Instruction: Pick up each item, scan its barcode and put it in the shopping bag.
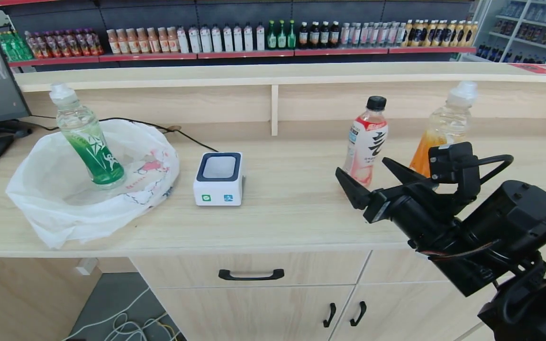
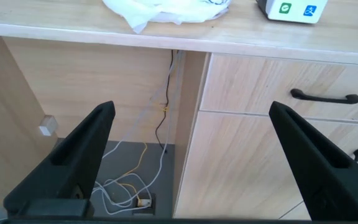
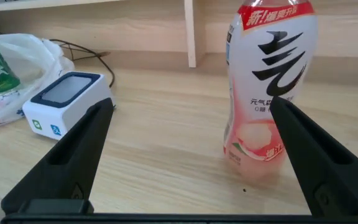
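Your shopping bag (image 1: pixel 40 208) lies open on the left of the wooden counter (image 1: pixel 292 218), its white plastic rim rolled down. One item is inside it: a clear bottle with a green label (image 1: pixel 88 142) and a pale cap, standing slightly tilted in the middle of the bag. Just beside the bag, toward the centre of the counter, sits the white scanner (image 1: pixel 219 178) with its dark window facing up. Two items are outside the bag, on the right of the counter. The pink-labelled bottle (image 1: pixel 367 142) with a black cap stands upright. Near it, further right, the bottle of orange drink (image 1: pixel 443 128) with a white cap is upright too, its lower part hidden behind your right arm. Your right gripper (image 1: pixel 367 171) is close in front of the pink-labelled bottle with its fingers spread wide and holding nothing. In the wrist view the bottle stands ahead of it, toward one finger rather than centred. Your left gripper (image 2: pixel 191 109) is low, below the counter edge, facing the cabinet front and a drawer handle (image 2: pixel 325 97). It is spread wide as well and empty.
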